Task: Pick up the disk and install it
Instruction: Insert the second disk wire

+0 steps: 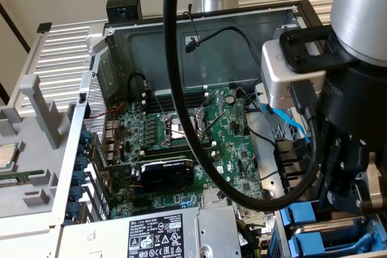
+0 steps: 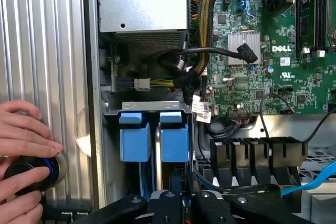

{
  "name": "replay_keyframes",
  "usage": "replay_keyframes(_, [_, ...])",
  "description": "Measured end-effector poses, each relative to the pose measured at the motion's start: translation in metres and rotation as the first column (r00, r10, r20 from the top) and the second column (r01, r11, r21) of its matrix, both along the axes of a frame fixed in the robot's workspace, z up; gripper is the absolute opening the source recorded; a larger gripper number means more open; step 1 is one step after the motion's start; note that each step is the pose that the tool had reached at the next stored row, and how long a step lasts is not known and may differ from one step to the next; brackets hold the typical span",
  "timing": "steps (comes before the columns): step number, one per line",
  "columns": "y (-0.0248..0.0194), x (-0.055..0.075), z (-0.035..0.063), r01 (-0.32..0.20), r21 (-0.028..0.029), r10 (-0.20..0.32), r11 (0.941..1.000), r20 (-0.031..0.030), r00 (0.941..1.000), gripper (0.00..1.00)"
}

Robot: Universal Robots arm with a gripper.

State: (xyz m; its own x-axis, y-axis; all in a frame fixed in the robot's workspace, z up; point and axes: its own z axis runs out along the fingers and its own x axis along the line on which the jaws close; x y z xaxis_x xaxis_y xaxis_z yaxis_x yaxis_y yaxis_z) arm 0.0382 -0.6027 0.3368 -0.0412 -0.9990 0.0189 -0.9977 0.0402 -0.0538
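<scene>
Right now the claw (image 2: 176, 191) hangs low over the drive cage (image 2: 152, 107) at the corner of the open computer case (image 1: 199, 19), next to the power supply (image 1: 151, 234). Two blue carriers sit side by side in that cage. The one nearer the claw I take to be the disk (image 2: 174, 141); its neighbour (image 2: 135, 141) stands just beside it, on the side toward the ribbed outer panel (image 2: 47, 51).

The relation that matters is how the disk lies under the claw. It sits below and slightly ahead of it, already inside its slot rather than loose on a bench. Its blue tab end points away from the claw, toward the power supply. It appears to stand on edge, thin side up. Its long axis seems to run along the slot from the tab end back toward the claw, parallel to the neighbouring carrier and to the case wall. The claw looks off to the motherboard side of that line, not centred over it.

Whether the claw is apart, together or clamped on the carrier I cannot tell, since its tip is dark and at the carrier's motherboard-side edge. How far the disk is seated is also hard to judge.

A person's hand (image 2: 23, 140) rests outside the case on a round black knob (image 2: 29, 174) with a blue ring, well apart from the cage. The green motherboard (image 2: 273, 61) lies on the cage's other side.
</scene>
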Motion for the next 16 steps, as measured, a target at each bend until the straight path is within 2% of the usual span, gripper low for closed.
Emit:
replay_keyframes(10, [0.0001, 0.0003, -0.0022, 0.0, 0.0016, 0.0, 1.0, 0.002, 1.0, 0.18])
replay_keyframes(11, [0.0, 0.0003, -0.0026, 0.0, 0.002, 0.0, 1.0, 0.0017, 1.0, 0.24])
replay_keyframes(12, [0.0, 0.0002, -0.0023, 0.0, 0.0015, 0.0, 1.0, 0.0016, 1.0, 0.24])
replay_keyframes(13, [0.0, 0.0, -0.0014, 0.0, 0.0006, 0.0, 1.0, 0.0014, 1.0, 0.31])
replay_keyframes(16, [0.0, 0.0, 0.0015, 0.0, 0.0006, 0.0, 1.0, 0.0015, 1.0, 0.31])
